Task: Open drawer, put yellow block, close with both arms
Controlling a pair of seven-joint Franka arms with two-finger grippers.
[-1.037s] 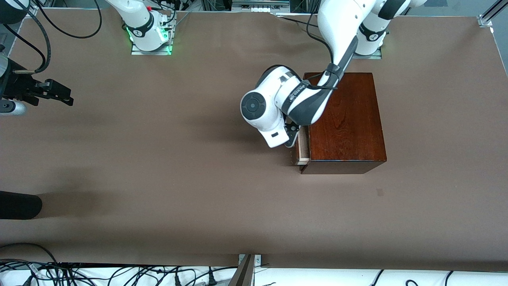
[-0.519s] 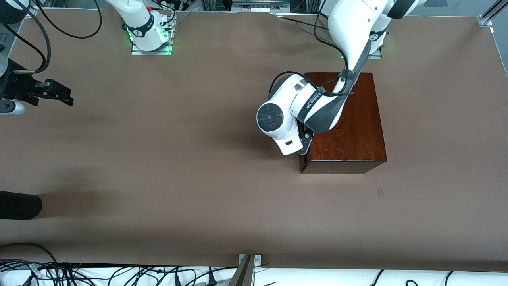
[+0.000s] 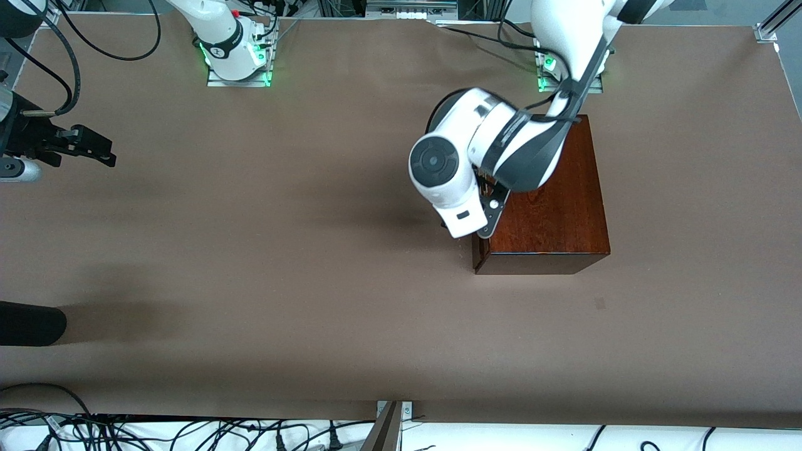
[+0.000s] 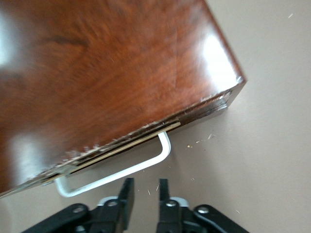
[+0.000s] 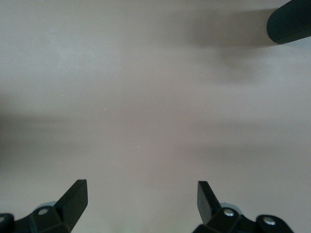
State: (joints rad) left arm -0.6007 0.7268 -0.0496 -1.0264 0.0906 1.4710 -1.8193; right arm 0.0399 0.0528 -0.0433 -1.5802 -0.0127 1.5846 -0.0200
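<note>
The dark mahogany box (image 3: 554, 207) stands toward the left arm's end of the table, its drawer (image 4: 121, 145) pushed in flush. Only the drawer's thin front edge and white loop handle (image 4: 141, 167) show. My left gripper (image 4: 144, 183) hovers just off that handle, open by a narrow gap with nothing between the fingers. In the front view the left arm's white wrist (image 3: 451, 181) covers it. My right gripper (image 3: 105, 150) waits wide open over bare table at the right arm's end, also seen empty in its wrist view (image 5: 141, 187). The yellow block is out of view.
A black cylinder (image 3: 31, 322) pokes in at the table's edge at the right arm's end, nearer the front camera than the right gripper, and shows again as the black cylinder (image 5: 290, 22). Cables (image 3: 125, 432) and a metal bracket (image 3: 390, 426) line the near edge.
The drawer, slightly out a second ago, has slid fully into the box. The left hand pushed in with it, then drew off and parted its fingers. The right arm has not moved.
</note>
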